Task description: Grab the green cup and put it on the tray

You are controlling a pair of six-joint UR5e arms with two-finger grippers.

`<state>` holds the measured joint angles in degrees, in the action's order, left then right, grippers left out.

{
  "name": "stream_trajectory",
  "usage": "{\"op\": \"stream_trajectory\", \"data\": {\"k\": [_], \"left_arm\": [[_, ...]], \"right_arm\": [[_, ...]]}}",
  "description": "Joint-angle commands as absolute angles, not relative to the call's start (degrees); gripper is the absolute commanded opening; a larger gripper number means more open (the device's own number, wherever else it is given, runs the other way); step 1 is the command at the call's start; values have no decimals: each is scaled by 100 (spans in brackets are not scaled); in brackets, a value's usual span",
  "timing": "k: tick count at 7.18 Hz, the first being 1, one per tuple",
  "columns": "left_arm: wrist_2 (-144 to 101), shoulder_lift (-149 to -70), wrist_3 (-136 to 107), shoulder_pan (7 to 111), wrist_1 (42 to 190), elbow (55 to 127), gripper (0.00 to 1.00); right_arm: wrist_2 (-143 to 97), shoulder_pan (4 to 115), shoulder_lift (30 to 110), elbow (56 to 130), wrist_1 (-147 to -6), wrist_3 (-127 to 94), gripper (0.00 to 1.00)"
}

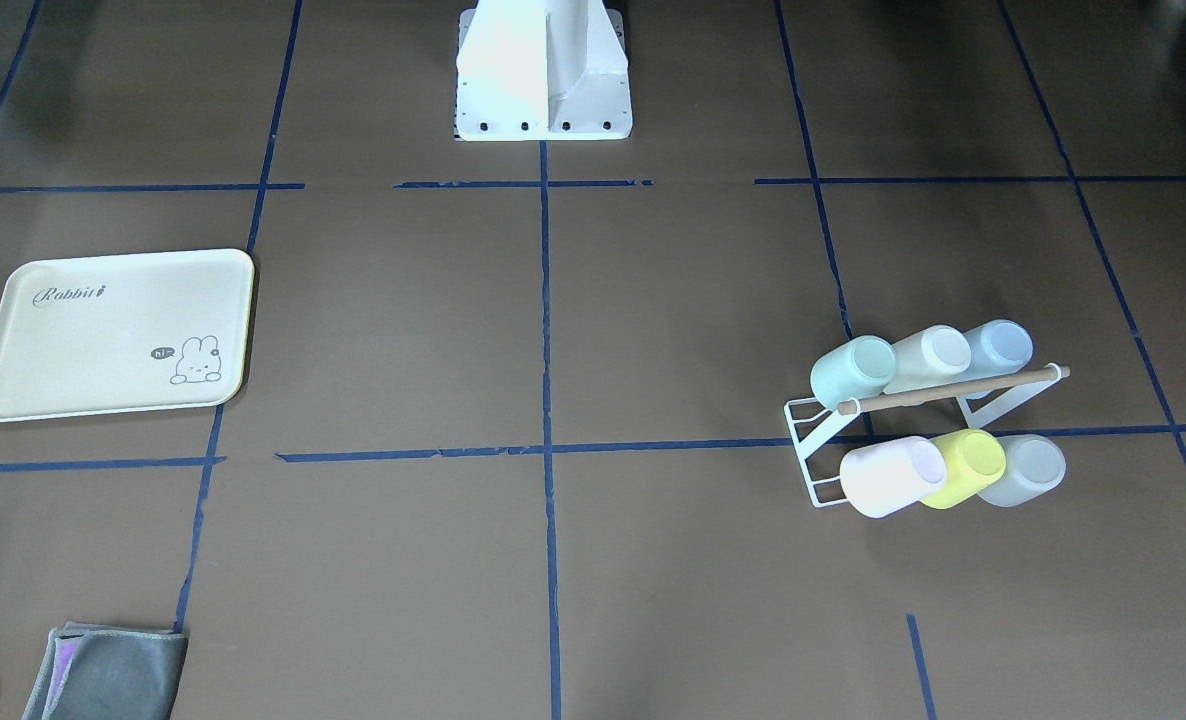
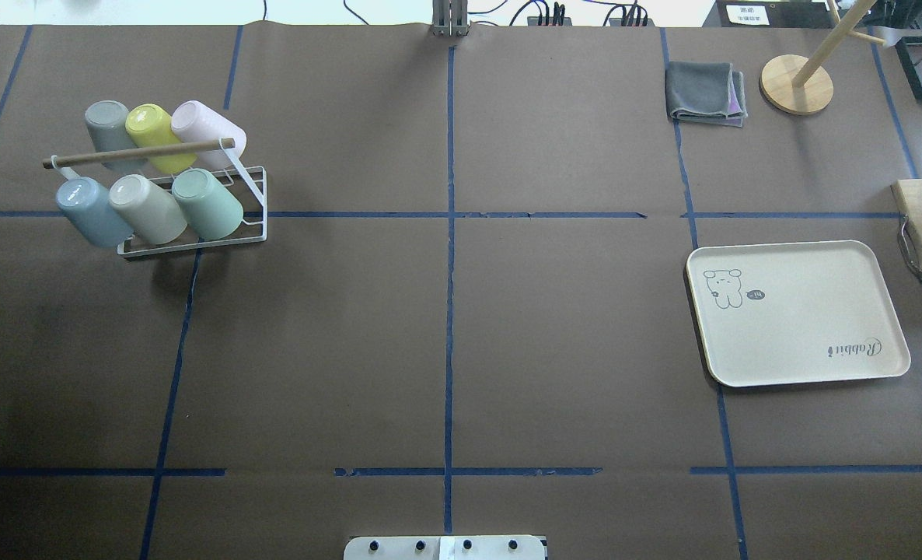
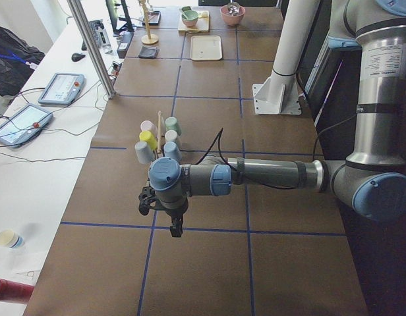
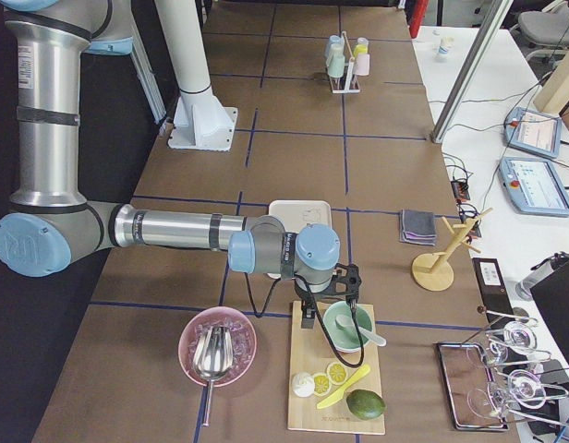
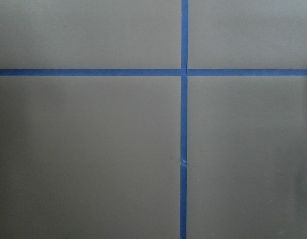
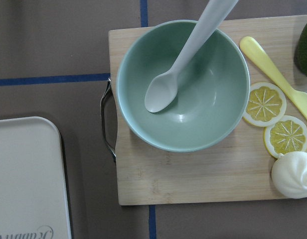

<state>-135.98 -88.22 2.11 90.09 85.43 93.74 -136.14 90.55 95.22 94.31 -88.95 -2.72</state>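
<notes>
"Brown paper covers the table [image 2: 570,350], with blue tape marking it into squares. Closest to us, the left gripper [image 3: 165,214] hangs over bare paper. Is it open or closed?"

"It's open, and it doesn't have hold of anything. Just past it stands the white wire rack [image 2: 189,246], on that arm's side, so I'd guess the left arm does the picking."

"And the green cup [image 2: 207,204]?"

"It's in the row on the robot's side, at the end toward the table's middle, right beside the cream cup [image 2: 148,208]. All the cups sit tilted, probably slipped over pegs to keep them put, so it likely has to slide off along its slant."

"Then it's a long haul. The tray [image 2: 799,311] lies flat, well apart from the rack, on the other arm's side."

"Farther still, the right gripper [image 4: 331,295] hovers above a green bowl [image 6: 203,114] on a wooden board [image 6: 193,179], just beside the tray. That one stands wide open too."
</notes>
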Motion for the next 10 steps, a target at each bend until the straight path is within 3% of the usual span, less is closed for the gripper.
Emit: {"op": "stream_trajectory", "data": {"k": [1,10], "left_arm": [[-13597,-8816,211,9009,8543,9369,100],[-13553,-8833,211,8991,8560,9369,100]], "right_arm": [[-13614,9062,9484,9431,-8895,-272,100],[-13676,9053,9344,9492,-8894,-281,100]]}}
